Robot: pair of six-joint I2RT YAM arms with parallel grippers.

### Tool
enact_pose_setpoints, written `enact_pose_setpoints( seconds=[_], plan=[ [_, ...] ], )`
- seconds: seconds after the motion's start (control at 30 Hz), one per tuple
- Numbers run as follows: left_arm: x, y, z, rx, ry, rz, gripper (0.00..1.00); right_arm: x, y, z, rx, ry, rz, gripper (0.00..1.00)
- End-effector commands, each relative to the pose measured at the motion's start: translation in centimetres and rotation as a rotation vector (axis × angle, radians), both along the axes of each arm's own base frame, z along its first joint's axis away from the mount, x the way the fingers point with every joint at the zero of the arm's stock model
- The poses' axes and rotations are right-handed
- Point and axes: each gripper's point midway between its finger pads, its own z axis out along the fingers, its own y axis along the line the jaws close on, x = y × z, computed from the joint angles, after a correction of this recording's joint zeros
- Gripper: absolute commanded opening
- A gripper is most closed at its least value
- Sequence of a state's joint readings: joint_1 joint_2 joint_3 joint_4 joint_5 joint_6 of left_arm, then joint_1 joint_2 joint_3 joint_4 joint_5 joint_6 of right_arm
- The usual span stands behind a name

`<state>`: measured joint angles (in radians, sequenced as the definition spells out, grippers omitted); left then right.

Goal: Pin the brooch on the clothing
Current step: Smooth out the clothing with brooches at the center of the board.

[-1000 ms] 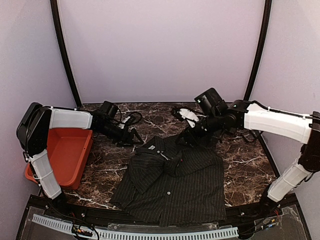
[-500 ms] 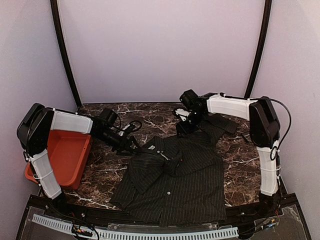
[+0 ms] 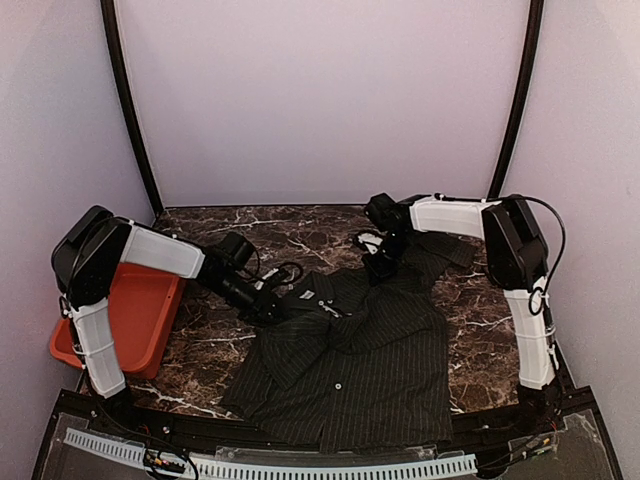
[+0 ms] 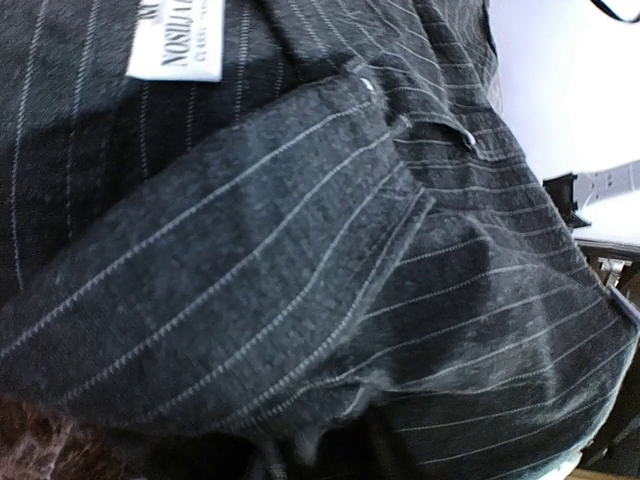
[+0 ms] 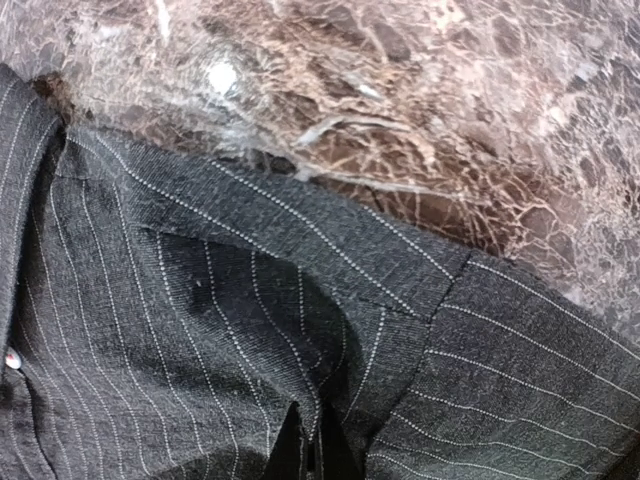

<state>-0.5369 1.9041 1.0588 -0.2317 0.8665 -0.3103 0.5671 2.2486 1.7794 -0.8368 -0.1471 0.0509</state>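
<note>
The middle and near edge of the brown veined marble counter (image 3: pixel 300 225) are covered by a dark pinstriped collared shirt (image 3: pixel 360 370). The left edge is blocked by an orange-red plastic bin (image 3: pixel 140 300). Bare marble is left open along the far edge, between the white-sleeved left arm (image 3: pixel 165 252) and right arm (image 3: pixel 450 215).

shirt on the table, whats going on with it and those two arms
Two robot arms are working on a dark pinstriped shirt lying rumpled on the marble table. The left gripper is down at the collar, and its wrist camera shows mostly cloth and the neck label. The right gripper is low at the shirt's far shoulder edge. Whether either is gripping is unclear. No brooch shows in any view, so pinning is not yet done. An orange bin sits at the left.
</note>
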Motion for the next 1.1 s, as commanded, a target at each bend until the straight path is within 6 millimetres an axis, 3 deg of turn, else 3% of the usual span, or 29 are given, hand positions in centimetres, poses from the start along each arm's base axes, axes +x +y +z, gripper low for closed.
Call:
enact_pose_setpoints(
  seconds=[0.0,0.17,0.33,0.5,0.77,0.93,1.07],
  plan=[
    [0.9,-0.5,0.5,-0.005,-0.031,0.001,0.04,1.1,-1.0,-0.8,-0.009,0.01,-0.07,0.0],
    [4.8,-0.3,2.5,0.044,-0.197,0.053,0.01,3.6,-3.3,0.3,-0.042,-0.067,-0.179,0.0],
    [10.5,0.0,8.2,0.05,-0.448,0.148,0.01,6.3,-6.2,2.1,-0.051,-0.15,-0.314,0.0],
    [13.6,1.0,11.8,0.142,-0.617,0.165,0.01,8.1,-8.7,3.9,-0.048,-0.233,-0.427,0.0],
    [15.3,4.1,14.6,0.282,-0.778,0.198,0.01,9.2,-10.6,6.7,-0.025,-0.359,-0.537,0.0],
    [16.0,5.0,17.0,0.295,-0.87,0.225,0.01,9.5,-10.8,10.9,0.053,-0.475,-0.578,0.0],
    [16.0,5.2,20.5,0.261,-1.017,0.213,0.01,8.6,-12.0,13.8,0.094,-0.568,-0.623,0.0]
  ],
)
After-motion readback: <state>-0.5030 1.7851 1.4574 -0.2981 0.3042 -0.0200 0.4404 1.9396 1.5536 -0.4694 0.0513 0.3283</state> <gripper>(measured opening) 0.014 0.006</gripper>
